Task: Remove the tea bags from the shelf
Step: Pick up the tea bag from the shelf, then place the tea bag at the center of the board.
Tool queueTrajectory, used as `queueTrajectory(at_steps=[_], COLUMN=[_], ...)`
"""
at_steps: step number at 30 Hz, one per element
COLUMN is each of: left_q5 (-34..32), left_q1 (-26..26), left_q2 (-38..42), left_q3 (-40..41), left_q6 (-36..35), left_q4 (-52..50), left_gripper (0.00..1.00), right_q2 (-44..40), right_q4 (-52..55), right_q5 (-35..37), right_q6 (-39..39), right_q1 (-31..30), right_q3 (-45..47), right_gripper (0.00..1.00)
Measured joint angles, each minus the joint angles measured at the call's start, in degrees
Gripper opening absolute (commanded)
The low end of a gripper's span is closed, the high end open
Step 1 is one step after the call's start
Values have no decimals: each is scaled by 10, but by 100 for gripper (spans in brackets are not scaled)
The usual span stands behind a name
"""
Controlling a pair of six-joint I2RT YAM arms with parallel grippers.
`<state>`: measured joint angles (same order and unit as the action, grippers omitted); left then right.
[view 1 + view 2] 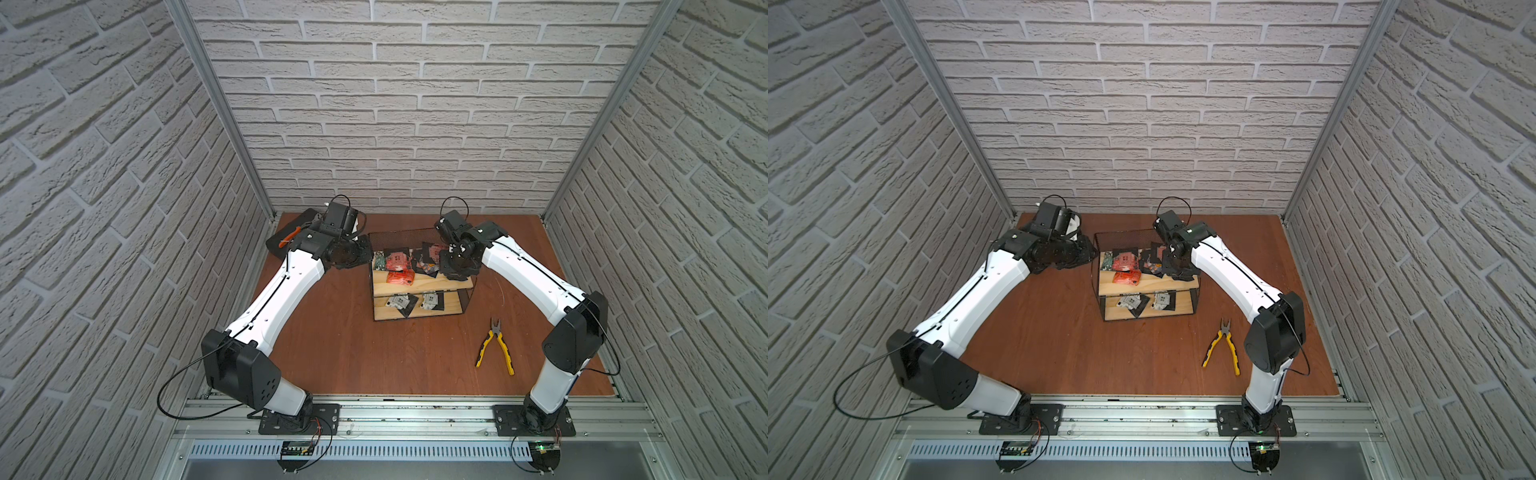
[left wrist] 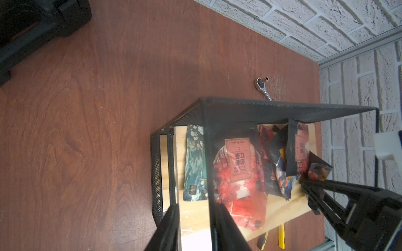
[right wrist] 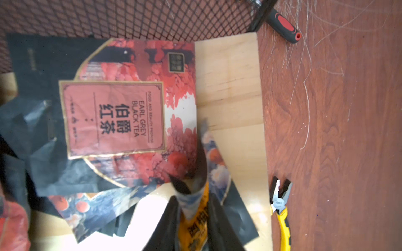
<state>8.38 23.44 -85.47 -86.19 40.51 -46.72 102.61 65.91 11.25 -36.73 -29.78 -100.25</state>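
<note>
The shelf (image 1: pixel 440 279) (image 1: pixel 1163 283) stands mid-table, with pine boards in a black wire frame. Red (image 1: pixel 395 262), green (image 1: pixel 379 260) and black tea bags lie heaped on its top board, and white-grey ones (image 1: pixel 398 301) on the lower board. My right gripper (image 3: pixel 192 202) (image 1: pixel 449 270) is over the top board's right end, shut on a black tea bag with an orange label (image 3: pixel 193 230), beside a red one (image 3: pixel 121 113). My left gripper (image 2: pixel 196 205) (image 1: pixel 365 253) is open at the shelf's left edge. A frame wire runs along one finger (image 2: pixel 226 226).
Yellow-handled pliers (image 1: pixel 496 345) (image 3: pixel 280 208) lie on the table to the front right of the shelf. A black tool case (image 1: pixel 291 232) (image 2: pixel 32 26) sits at the back left. A ratchet wrench (image 2: pixel 263 87) with a red-black handle (image 3: pixel 285 26) lies behind the shelf.
</note>
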Motion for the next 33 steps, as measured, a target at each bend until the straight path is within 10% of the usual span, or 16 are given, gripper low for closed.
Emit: queueTrajectory(at_steps=[26,33], left_q5=[0,0], left_q1=[3,3], left_q2=[0,0], left_q3=[0,0], left_q6=[-1,-7], left_q4=[0,0], left_gripper=[32,32], right_q2=[-212,-320], right_q4=[-9,-29], right_q5=[74,93], right_q6=[12,5], right_q1=[-42,83], right_q3=[0,96], right_gripper=[8,7])
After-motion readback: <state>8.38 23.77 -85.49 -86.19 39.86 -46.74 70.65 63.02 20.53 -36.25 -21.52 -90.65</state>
